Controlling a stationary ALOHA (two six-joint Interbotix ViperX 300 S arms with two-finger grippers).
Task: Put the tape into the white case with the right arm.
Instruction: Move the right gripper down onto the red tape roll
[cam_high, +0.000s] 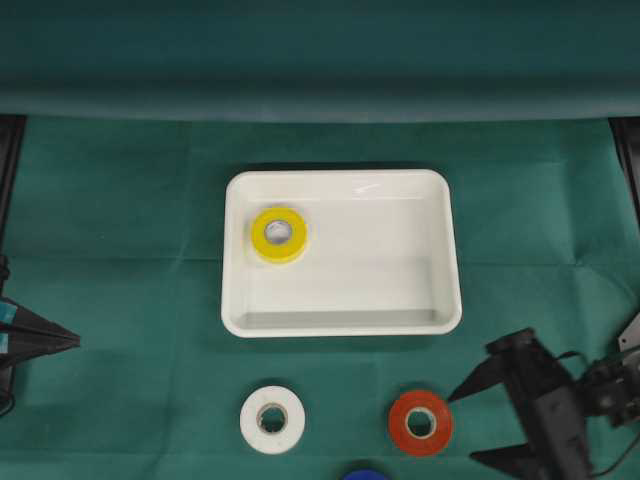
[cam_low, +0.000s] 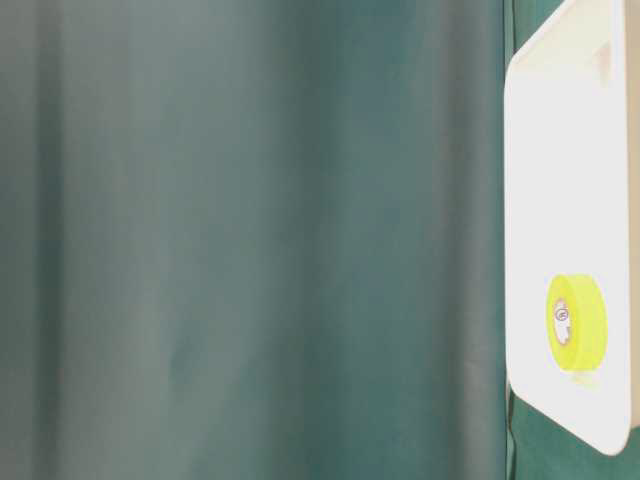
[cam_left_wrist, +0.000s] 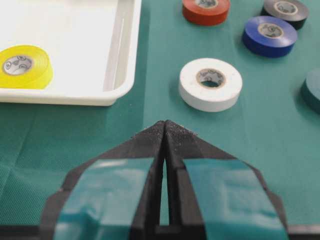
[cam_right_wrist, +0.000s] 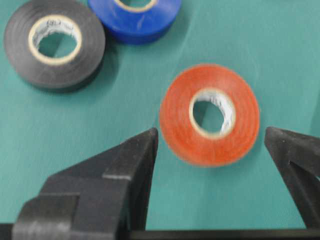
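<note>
The white case (cam_high: 340, 326) sits mid-table with a yellow tape roll (cam_high: 279, 234) lying flat in its left part; the table-level view shows the case (cam_low: 560, 150) and the yellow roll (cam_low: 580, 320) too. A red tape roll (cam_high: 420, 422) lies on the cloth in front of the case. My right gripper (cam_high: 462, 428) stands open just right of it. In the right wrist view the red roll (cam_right_wrist: 175, 115) lies just ahead of the open right gripper (cam_right_wrist: 211, 132), between the lines of its two fingers, with nothing held. The left gripper (cam_left_wrist: 165, 122) is shut and empty at the table's left edge (cam_high: 75, 341).
A white roll (cam_high: 272, 419) lies left of the red one, and a blue roll (cam_high: 365, 474) at the front edge. The right wrist view shows a black roll (cam_right_wrist: 90, 55) and the blue roll (cam_right_wrist: 145, 20) beyond the red one. A dark green roll (cam_left_wrist: 312, 90) shows in the left wrist view.
</note>
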